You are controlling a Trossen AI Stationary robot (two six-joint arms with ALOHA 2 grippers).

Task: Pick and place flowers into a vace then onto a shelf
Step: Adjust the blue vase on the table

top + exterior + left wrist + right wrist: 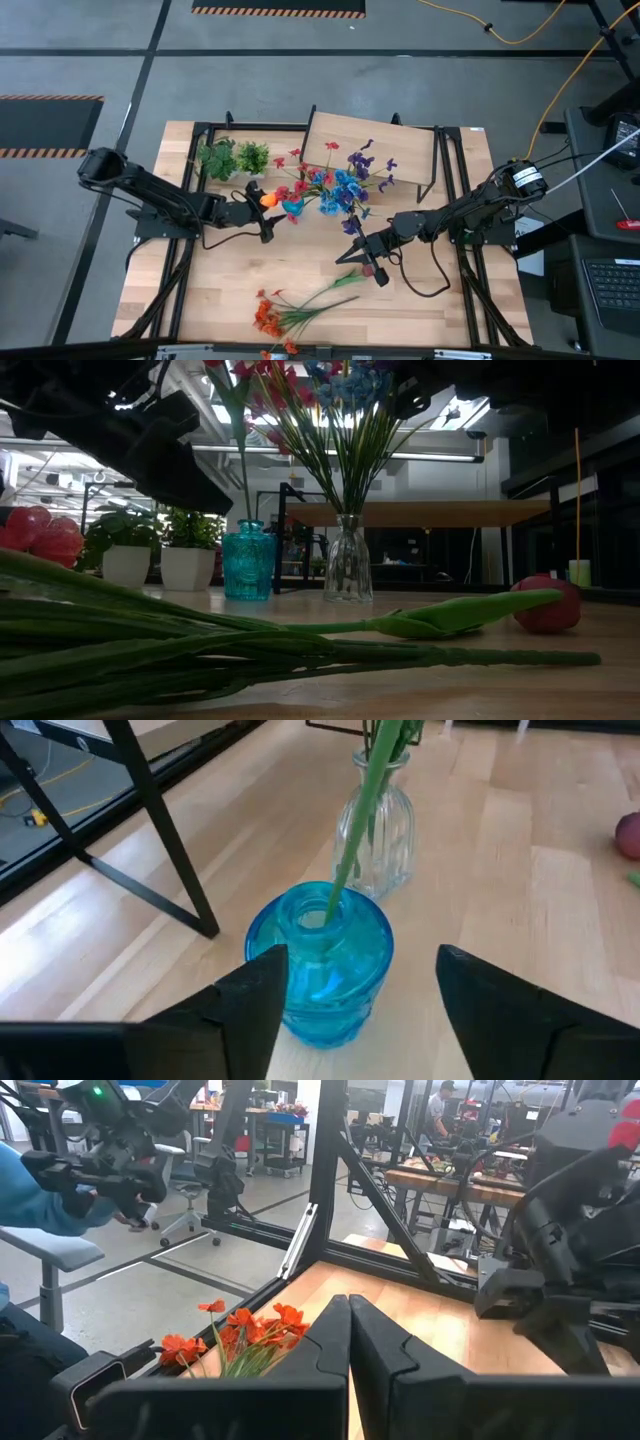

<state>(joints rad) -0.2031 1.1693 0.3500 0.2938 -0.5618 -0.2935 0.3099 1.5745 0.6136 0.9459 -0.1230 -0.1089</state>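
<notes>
Flowers first: one orange spray (pixel 290 312) lies flat on the bench (pixel 440 300) at the lower centre of the high view, blooms toward the lower left, green stems running up and to the right. That long axis points almost straight at the right end effector (pixel 362 258), which sits just beyond the stem tips, mid-frame and a touch right. Its fingers are pressed together with nothing between them; in the right wrist view the orange blooms show just past the closed tips.

Up in the middle of the high view, the blue glass vase (pixel 322 965) already holds a stem, and the clear ribbed vase (pixel 377 832) beside it holds a bunch of blue, purple and red blooms (pixel 340 185). The left end effector (pixel 362 995) is spread wide, its two fingers flanking the blue vase without touching it, gripping nothing.

Behind the vases, upper centre, stands the shelf (pixel 375 150) on black legs. Two potted leafy plants (pixel 232 158) sit at its left.

My read: the right arm is clearly nearer the loose spray and would need to open and take the stems crosswise, while the left is lined up on the blue vase.
</notes>
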